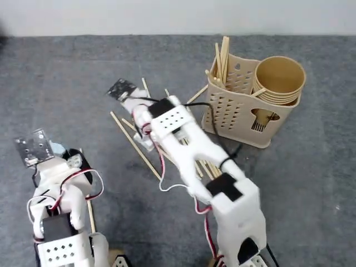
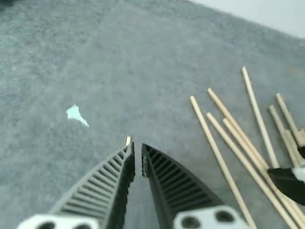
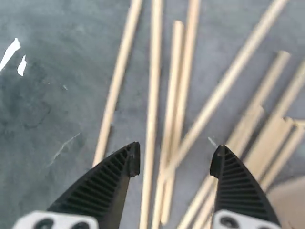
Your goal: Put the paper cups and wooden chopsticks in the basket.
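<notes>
Chopsticks (image 3: 153,95) lie loose on the counter (image 1: 67,72) right beneath the right jaws, which hang spread wide. Gathering sticks looks the step in hand, so next they must drop and pinch one. Beyond them the basket (image 1: 228,119) holds stacked paper cups (image 1: 281,78) and a few upright sticks (image 1: 222,55). Left jaws sit pinched together, aside from the pile.

We count one basket (image 1: 228,114), one paper cup stack (image 1: 278,72), about three upright chopsticks (image 1: 224,53); loose chopsticks (image 1: 135,146) overlap, uncountable.
</notes>
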You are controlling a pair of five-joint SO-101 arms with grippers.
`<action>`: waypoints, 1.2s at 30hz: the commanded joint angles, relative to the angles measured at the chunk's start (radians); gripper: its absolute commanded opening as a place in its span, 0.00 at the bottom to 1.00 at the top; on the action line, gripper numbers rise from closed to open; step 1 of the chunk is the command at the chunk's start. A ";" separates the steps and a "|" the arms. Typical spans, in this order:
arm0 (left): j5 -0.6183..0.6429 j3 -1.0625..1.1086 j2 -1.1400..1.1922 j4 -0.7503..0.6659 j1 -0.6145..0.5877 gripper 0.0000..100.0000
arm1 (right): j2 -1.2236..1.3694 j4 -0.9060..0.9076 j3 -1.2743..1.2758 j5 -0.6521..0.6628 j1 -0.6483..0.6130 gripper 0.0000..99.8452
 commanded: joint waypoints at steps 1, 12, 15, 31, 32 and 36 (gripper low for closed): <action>-0.002 0.010 -0.014 -0.025 -0.003 0.03 | 0.041 0.001 -0.127 0.015 -0.015 0.25; 0.000 0.022 -0.014 -0.018 -0.003 0.03 | 0.257 0.008 -0.322 0.015 -0.015 0.25; 0.000 0.022 -0.014 -0.018 -0.003 0.03 | 0.294 0.008 -0.330 0.017 -0.015 0.25; 0.000 0.024 -0.014 -0.018 -0.003 0.03 | 0.292 0.140 -0.382 0.100 0.018 0.01; 0.000 0.028 -0.014 -0.018 -0.003 0.03 | 0.282 0.162 -0.397 0.100 0.018 0.01; 0.000 0.038 -0.014 -0.020 -0.003 0.03 | 0.239 0.229 -0.466 0.100 0.016 0.01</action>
